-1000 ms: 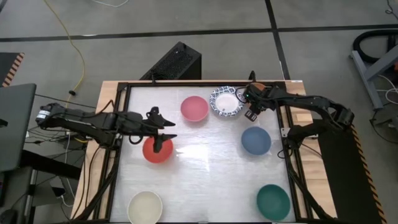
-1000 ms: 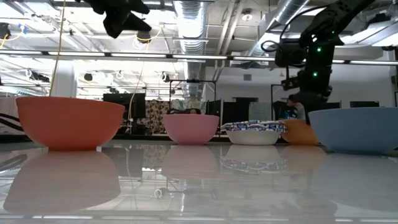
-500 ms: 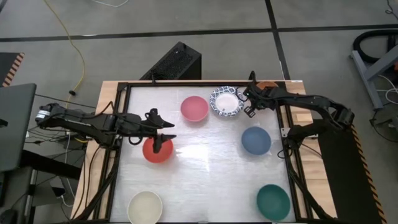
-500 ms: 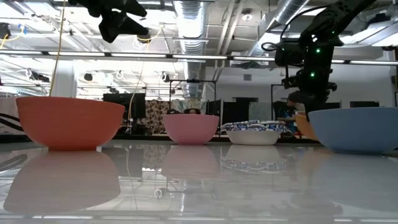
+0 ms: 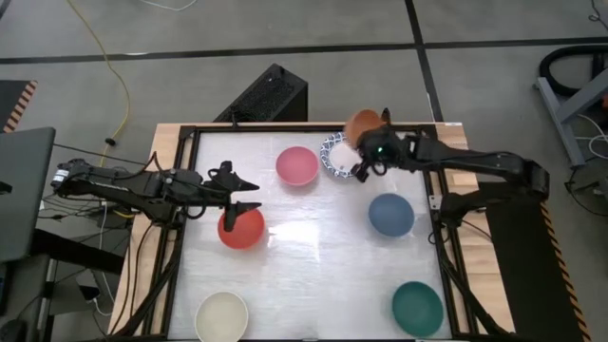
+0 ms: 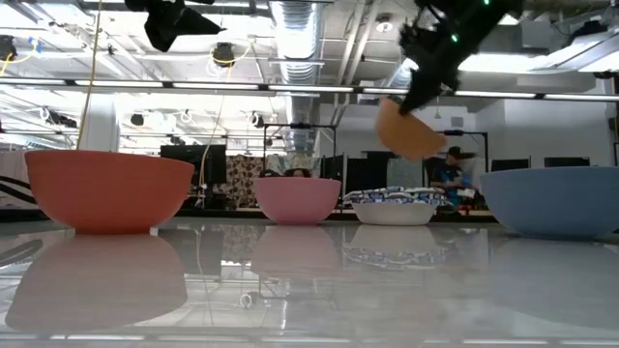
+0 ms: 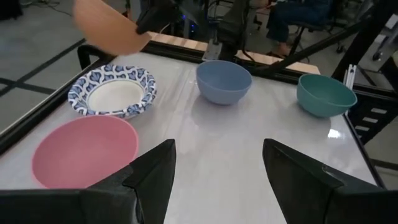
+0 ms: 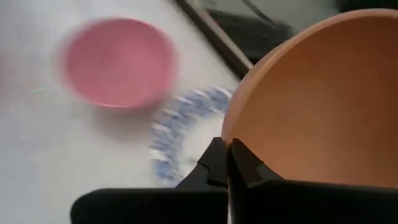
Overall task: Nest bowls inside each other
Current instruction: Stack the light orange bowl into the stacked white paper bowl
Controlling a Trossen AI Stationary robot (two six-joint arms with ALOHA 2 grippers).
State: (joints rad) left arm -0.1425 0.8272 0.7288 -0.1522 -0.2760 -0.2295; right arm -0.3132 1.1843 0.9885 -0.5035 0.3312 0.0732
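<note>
I've got the right gripper (image 5: 372,152) fingers clamped on the orange bowl (image 5: 363,123) rim, lifted. Blue-rimmed bowl (image 5: 338,157) sits just below it at the table's far edge. Left gripper (image 5: 249,195) open over the red bowl (image 5: 240,228).

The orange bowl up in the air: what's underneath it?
The orange bowl, pinched at its rim by the right gripper, hangs over the blue-patterned bowl. That bowl's white inside looks empty; the arm covers part of it.

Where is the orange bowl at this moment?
The orange bowl is off the table, gripped at its rim by the right pincer, at the far edge just above the patterned bowl.
</note>
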